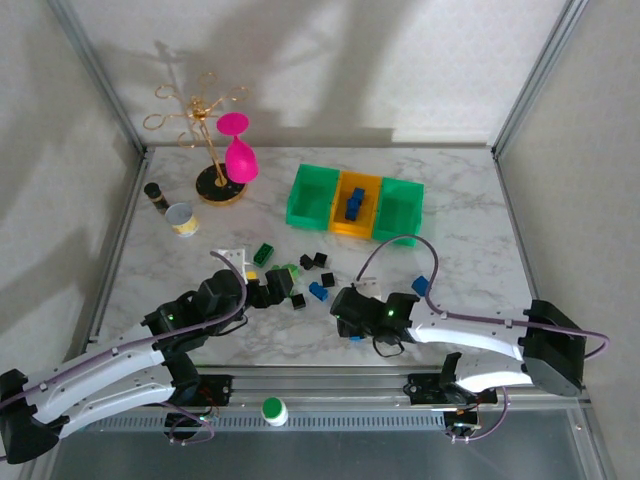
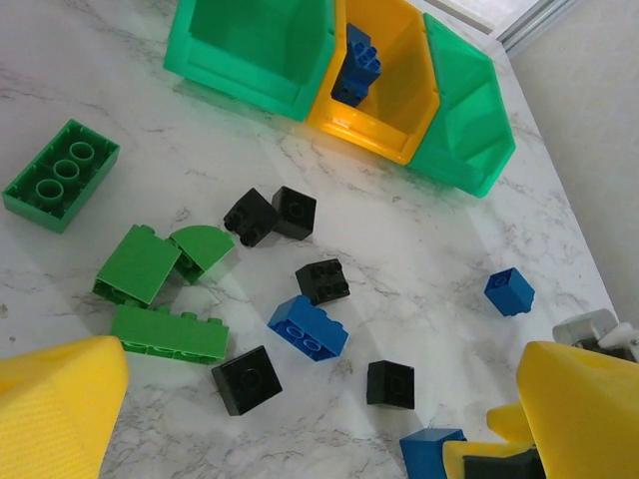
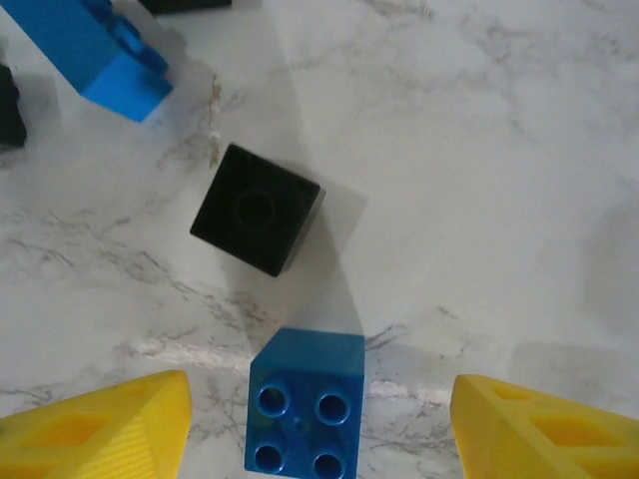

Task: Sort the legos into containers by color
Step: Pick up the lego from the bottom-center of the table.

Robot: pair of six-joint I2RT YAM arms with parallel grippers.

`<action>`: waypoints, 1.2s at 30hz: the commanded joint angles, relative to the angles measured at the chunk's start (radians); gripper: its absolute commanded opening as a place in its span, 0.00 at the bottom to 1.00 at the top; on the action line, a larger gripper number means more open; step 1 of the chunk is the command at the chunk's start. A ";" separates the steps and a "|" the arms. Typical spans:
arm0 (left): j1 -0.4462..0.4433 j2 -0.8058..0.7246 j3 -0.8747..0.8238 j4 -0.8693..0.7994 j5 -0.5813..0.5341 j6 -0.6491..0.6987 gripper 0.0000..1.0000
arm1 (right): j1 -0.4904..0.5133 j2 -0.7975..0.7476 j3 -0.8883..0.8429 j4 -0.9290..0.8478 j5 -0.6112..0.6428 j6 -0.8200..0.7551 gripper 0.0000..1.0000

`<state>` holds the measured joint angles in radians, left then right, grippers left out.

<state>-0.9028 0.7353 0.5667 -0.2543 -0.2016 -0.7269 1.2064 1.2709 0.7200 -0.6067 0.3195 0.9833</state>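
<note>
The right pincer [image 3: 319,399] gapes wide and empty, its fingers on either side of a blue brick [image 3: 305,409] on the bench [image 3: 499,150], with a black brick [image 3: 257,208] near it. The left pincer [image 2: 319,374], likewise spread wide and empty, hangs over scattered legos [image 2: 308,327] near the bins [image 2: 250,80]. Blue bricks [image 2: 357,65] lie in the yellow bin [image 2: 404,95].

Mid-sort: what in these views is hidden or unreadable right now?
Top view: bricks near the left gripper are partly covered by it, too small to count.
Left wrist view: blue stack in the yellow bin is shadowed, count unclear.
Right wrist view: upper blue brick cut by the top edge.
</note>
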 commanded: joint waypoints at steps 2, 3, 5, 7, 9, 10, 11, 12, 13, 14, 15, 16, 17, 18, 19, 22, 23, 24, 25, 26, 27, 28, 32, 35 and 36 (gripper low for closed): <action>-0.007 -0.005 -0.008 -0.033 -0.017 -0.006 1.00 | 0.043 0.038 -0.014 0.000 0.032 0.055 0.64; -0.007 -0.002 -0.005 -0.036 -0.018 -0.005 0.99 | 0.046 0.049 -0.014 0.002 0.033 0.057 0.63; -0.007 0.001 -0.004 -0.037 -0.021 -0.005 1.00 | 0.050 0.071 -0.016 0.008 0.032 0.057 0.59; -0.007 0.001 -0.003 -0.035 -0.024 -0.006 1.00 | 0.053 0.090 -0.016 0.009 0.029 0.056 0.57; -0.007 0.002 -0.005 -0.034 -0.024 -0.006 1.00 | 0.056 0.098 -0.019 0.015 0.029 0.056 0.54; -0.008 0.001 -0.005 -0.031 -0.025 -0.005 1.00 | 0.056 0.100 -0.023 0.023 0.026 0.054 0.53; -0.007 0.001 -0.005 -0.031 -0.025 -0.003 1.00 | 0.056 0.103 -0.025 0.024 0.026 0.054 0.52; -0.007 0.002 -0.004 -0.031 -0.028 -0.003 1.00 | 0.055 0.107 -0.024 0.024 0.029 0.051 0.51; -0.007 0.003 -0.005 -0.030 -0.028 -0.002 1.00 | 0.055 0.111 -0.021 0.021 0.030 0.048 0.49; -0.007 0.005 -0.005 -0.028 -0.029 -0.002 1.00 | 0.055 0.114 -0.018 0.022 0.030 0.046 0.48; -0.007 0.006 -0.004 -0.028 -0.030 -0.002 1.00 | 0.054 0.118 -0.016 0.020 0.030 0.044 0.46; -0.007 0.007 -0.005 -0.027 -0.030 -0.002 1.00 | 0.055 0.122 -0.013 0.017 0.030 0.043 0.45; -0.007 0.008 -0.004 -0.025 -0.030 0.000 1.00 | 0.055 0.123 -0.011 0.016 0.030 0.042 0.43; -0.007 0.007 -0.005 -0.025 -0.031 0.000 1.00 | 0.056 0.122 -0.008 0.016 0.030 0.039 0.42; -0.007 0.009 -0.004 -0.024 -0.032 0.001 1.00 | 0.055 0.122 -0.004 0.016 0.031 0.037 0.41; -0.007 0.013 -0.002 -0.018 -0.034 0.004 1.00 | 0.054 0.118 0.018 -0.006 0.042 0.034 0.38; -0.007 0.013 -0.001 -0.017 -0.033 0.005 1.00 | 0.054 0.115 0.029 -0.015 0.045 0.035 0.37; -0.007 0.015 0.001 -0.015 -0.033 0.006 1.00 | 0.053 0.112 0.039 -0.024 0.045 0.032 0.36; -0.007 0.016 0.002 -0.013 -0.033 0.007 1.00 | 0.050 0.108 0.052 -0.032 0.042 0.030 0.37; -0.007 0.017 0.004 -0.010 -0.033 0.009 1.00 | 0.045 0.102 0.061 -0.039 0.037 0.028 0.36; -0.007 0.019 0.007 -0.008 -0.033 0.011 1.00 | 0.038 0.095 0.070 -0.043 0.030 0.023 0.36; -0.007 0.021 0.007 -0.008 -0.033 0.012 1.00 | 0.027 0.086 0.076 -0.048 0.023 0.020 0.36; -0.007 0.027 0.015 0.000 -0.035 0.020 1.00 | -0.038 0.037 0.115 -0.055 -0.022 -0.026 0.36; -0.007 0.027 0.021 0.006 -0.044 0.027 1.00 | -0.099 0.019 0.170 -0.067 -0.039 -0.090 0.36; -0.007 0.028 0.023 0.010 -0.047 0.030 1.00 | -0.124 0.020 0.192 -0.069 -0.036 -0.117 0.36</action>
<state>-0.9028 0.7628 0.5667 -0.2642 -0.2104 -0.7212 1.1263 1.3159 0.8459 -0.6460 0.2901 0.9436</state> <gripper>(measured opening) 0.995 0.365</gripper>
